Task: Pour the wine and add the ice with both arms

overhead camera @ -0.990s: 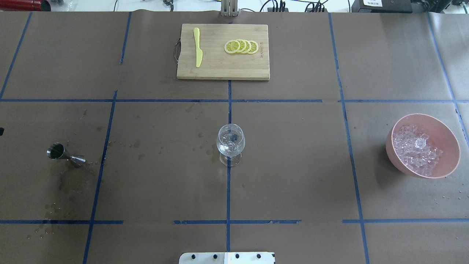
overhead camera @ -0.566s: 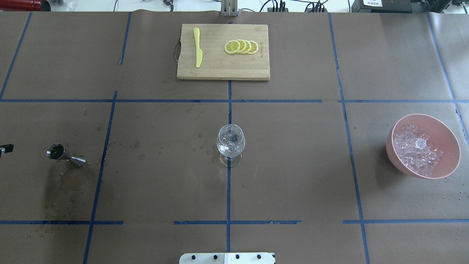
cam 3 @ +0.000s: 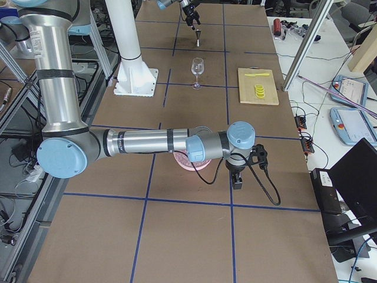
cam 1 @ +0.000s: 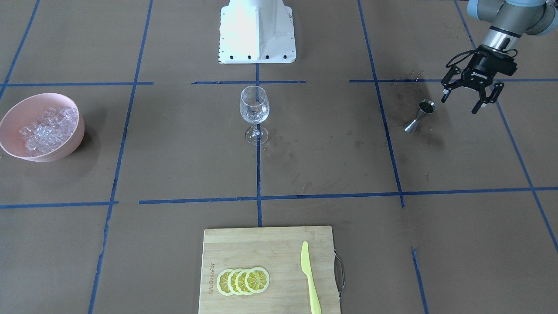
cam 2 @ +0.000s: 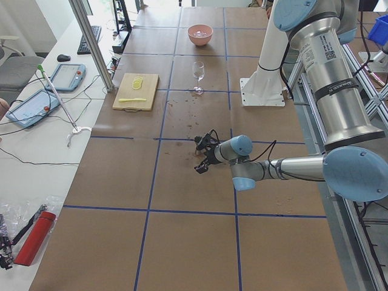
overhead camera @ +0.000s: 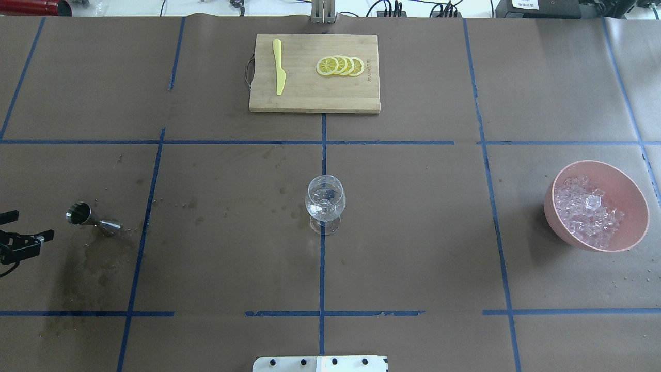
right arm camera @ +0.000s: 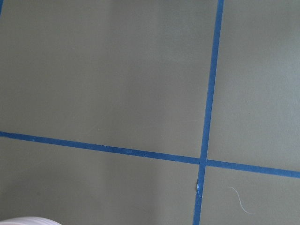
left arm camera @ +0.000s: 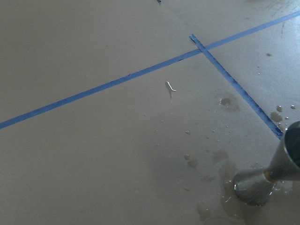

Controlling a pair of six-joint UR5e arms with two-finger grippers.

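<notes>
My black two-finger left gripper [cam 1: 461, 103] hangs spread just beside the small steel hourglass-shaped jigger [cam 1: 419, 115], so I'd centre on its narrow waist before pinching; whether the right gripper [cam 3: 237, 183] is spread or closed I cannot tell.

Splayed left claw [cam 1: 459, 106] just beside the steel jigger [cam 1: 418, 117].

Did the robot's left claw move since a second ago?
Yes. The left gripper has come further in from the overhead view's left edge, toward the steel jigger, which stayed put.
</notes>
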